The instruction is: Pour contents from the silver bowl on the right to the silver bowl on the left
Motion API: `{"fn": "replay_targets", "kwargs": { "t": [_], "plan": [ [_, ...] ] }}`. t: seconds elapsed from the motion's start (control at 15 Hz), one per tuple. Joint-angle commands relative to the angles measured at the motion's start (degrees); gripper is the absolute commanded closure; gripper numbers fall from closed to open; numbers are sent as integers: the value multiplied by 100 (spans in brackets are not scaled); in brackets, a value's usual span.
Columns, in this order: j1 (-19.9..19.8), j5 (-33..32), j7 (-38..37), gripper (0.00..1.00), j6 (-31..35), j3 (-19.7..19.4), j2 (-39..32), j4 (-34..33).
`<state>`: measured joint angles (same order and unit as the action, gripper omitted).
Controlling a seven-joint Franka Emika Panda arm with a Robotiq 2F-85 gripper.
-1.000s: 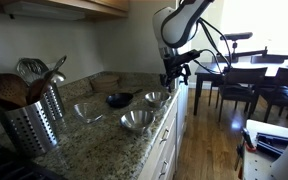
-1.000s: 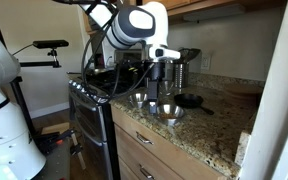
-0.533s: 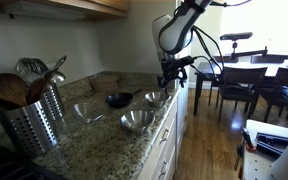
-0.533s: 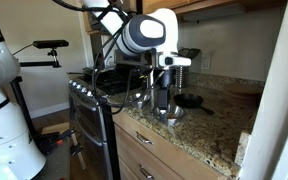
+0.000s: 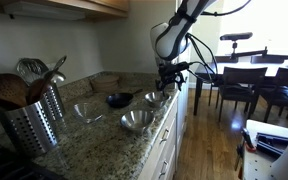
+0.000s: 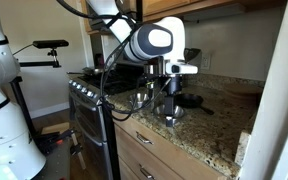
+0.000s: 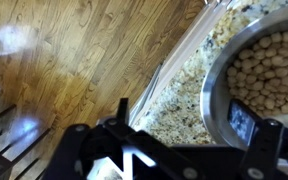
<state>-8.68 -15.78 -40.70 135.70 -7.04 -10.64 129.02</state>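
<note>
Now two silver bowls, one glass bowl and one dark pan share the counter, pincer spread apart.

Granite counter carries two silver bowls, one glass bowl, dark pan, utensil caddy.

You have the filled bowl at the counter edge, a small pan beside it, and the utensil holder at the opposite end.

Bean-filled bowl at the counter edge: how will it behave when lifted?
Probably heavy for its size: the bowl is partly full of beans. Its shiny metal rim may slip. Loose beans would likely shift and spill if tilted.
</note>
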Motion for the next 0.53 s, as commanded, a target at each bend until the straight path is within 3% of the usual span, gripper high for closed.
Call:
{"fn": "replay_targets", "kwargs": {
  "t": [0.0, 0.33, 0.47],
  "plan": [
    [200, 203, -51, 0, 129, -130, -253, -193],
    [323, 335, -12, 0, 125, -149, -489, -388],
    [359, 362, -9, 10, 128, -166, -548, -433]
  ]
}}
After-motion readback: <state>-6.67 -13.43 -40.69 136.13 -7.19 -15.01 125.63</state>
